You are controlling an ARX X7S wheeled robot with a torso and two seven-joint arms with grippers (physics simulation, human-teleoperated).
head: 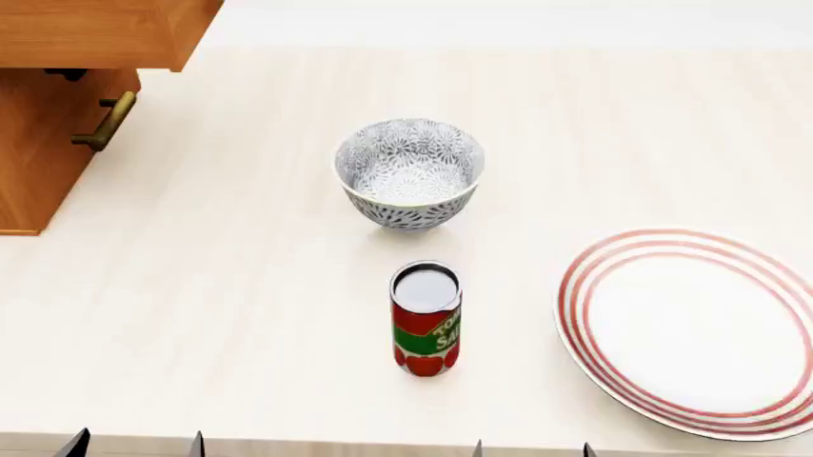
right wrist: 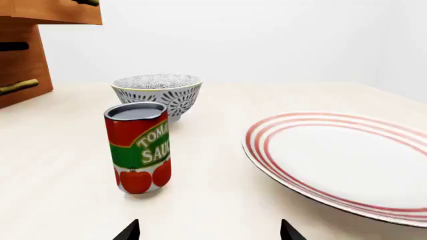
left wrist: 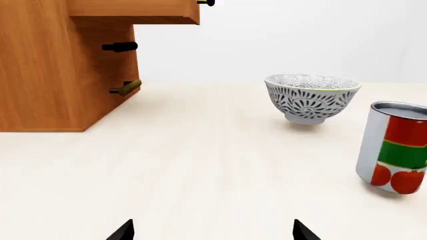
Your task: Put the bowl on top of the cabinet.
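Note:
The bowl (head: 409,171), white with a dense dark floral pattern, stands upright on the pale table; it also shows in the left wrist view (left wrist: 312,97) and, behind the can, in the right wrist view (right wrist: 157,93). The brown wooden cabinet (head: 76,57) stands at the far left, one drawer pulled out (left wrist: 133,12). My left gripper (head: 133,444) and right gripper (head: 534,447) hang at the table's near edge, both open and empty, well short of the bowl. Only their dark fingertips (left wrist: 123,231) (right wrist: 130,231) show.
A red and green tomato sauce can (head: 426,319) stands upright just in front of the bowl. A flat white plate with red rings (head: 692,328) lies at the right. Brass bar handles (head: 109,122) stick out from the cabinet front.

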